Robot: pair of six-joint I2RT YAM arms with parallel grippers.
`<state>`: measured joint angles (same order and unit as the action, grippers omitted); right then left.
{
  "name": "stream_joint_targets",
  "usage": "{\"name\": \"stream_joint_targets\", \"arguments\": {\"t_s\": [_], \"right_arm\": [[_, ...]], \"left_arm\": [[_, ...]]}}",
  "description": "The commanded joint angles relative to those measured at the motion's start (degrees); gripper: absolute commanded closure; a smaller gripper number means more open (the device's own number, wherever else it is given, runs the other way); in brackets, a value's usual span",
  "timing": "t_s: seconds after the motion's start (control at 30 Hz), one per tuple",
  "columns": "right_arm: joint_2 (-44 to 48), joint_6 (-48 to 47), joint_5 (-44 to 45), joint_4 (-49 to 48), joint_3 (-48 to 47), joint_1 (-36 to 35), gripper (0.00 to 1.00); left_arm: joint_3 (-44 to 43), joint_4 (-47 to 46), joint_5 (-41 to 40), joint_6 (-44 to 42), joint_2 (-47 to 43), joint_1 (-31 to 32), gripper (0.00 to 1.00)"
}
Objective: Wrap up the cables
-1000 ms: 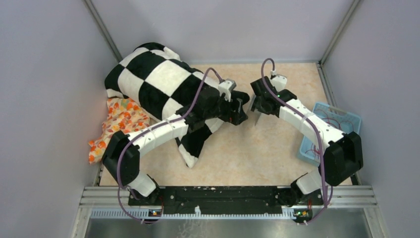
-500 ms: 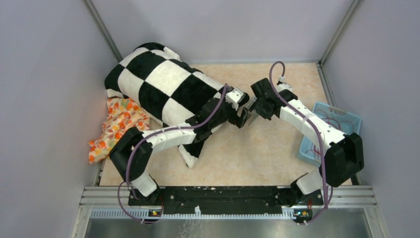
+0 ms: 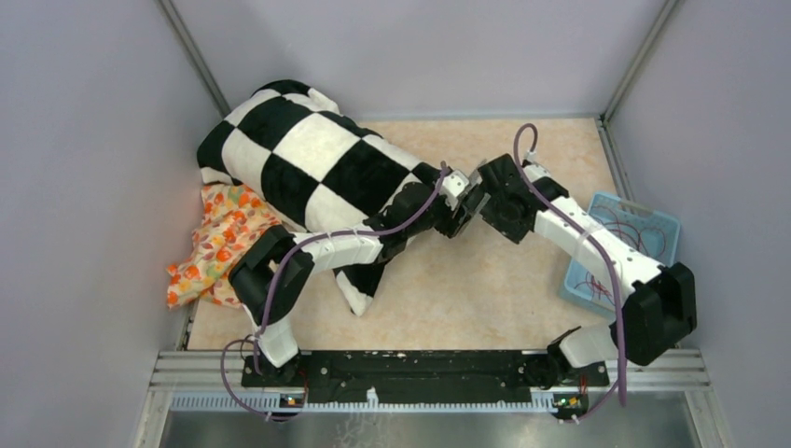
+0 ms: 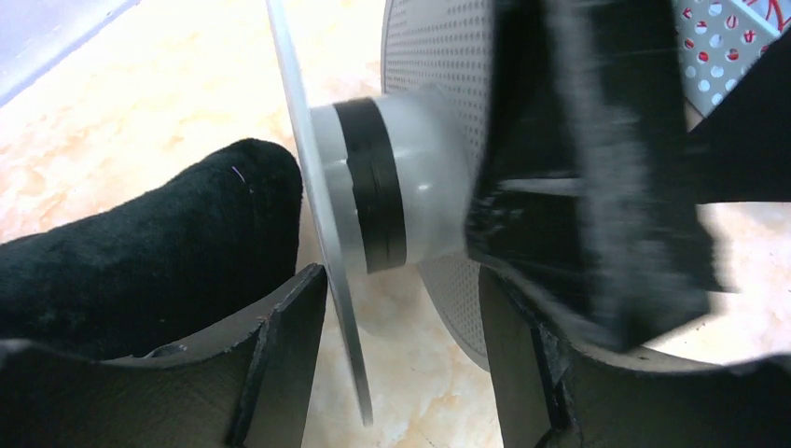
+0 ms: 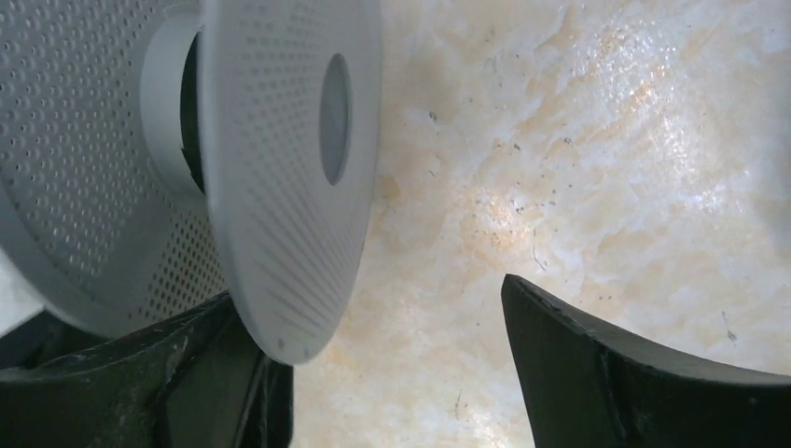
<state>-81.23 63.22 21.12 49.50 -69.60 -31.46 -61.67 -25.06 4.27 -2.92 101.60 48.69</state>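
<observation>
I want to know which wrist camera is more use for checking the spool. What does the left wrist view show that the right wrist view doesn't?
Only the left wrist view: a black furry cloth beside the spool, and the left hand with the spool between its fingers.
Only the right wrist view: the round hole in the middle of the spool's outer disc, and the right hand, fingers wide apart.
Both: the grey perforated spool, its core with a black band round it, and the pale marbled tabletop.
</observation>
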Motion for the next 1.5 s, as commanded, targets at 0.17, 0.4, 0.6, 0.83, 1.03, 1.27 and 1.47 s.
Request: {"name": "stream_joint_targets", "arguments": {"t_s": [0.17,0.4,0.6,0.83,1.03,1.27,1.47], "right_arm": [[13.75,-6.75,0.68,1.21,-1.72,2.31,0.04],[24.15,-16.88,10.29,4.84,-3.06,8.53,0.02],[28.67,-21.75,15.91,6.91,-0.74,14.81,0.01],[28.53,-26.02,14.15,8.07,0.17,22.67,0.01],[28.33,-26.26,8.60,5.06,5.54,34.99,0.02],[28.64,-26.48,-11.35,-9.67,19.78,55.17,0.20],[24.29,-25.68,-15.76,-16.65,23.32,56.27,0.36]], "left_arm": [[-3.26,0.35,6.40,-0.18,-1.42,-3.88,0.32],[-4.53,3.35,14.60,2.61,-1.77,-7.35,0.55],[-5.88,4.15,20.50,2.70,-1.39,-7.51,0.76],[-11.71,9.45,27.81,-3.11,0.78,-8.74,1.00],[-17.03,10.21,37.18,-0.44,5.18,-12.85,1.00],[-22.37,17.92,38.55,-5.23,8.69,-12.97,0.78],[-21.61,16.22,37.62,-4.34,8.65,-13.02,0.54]]}}
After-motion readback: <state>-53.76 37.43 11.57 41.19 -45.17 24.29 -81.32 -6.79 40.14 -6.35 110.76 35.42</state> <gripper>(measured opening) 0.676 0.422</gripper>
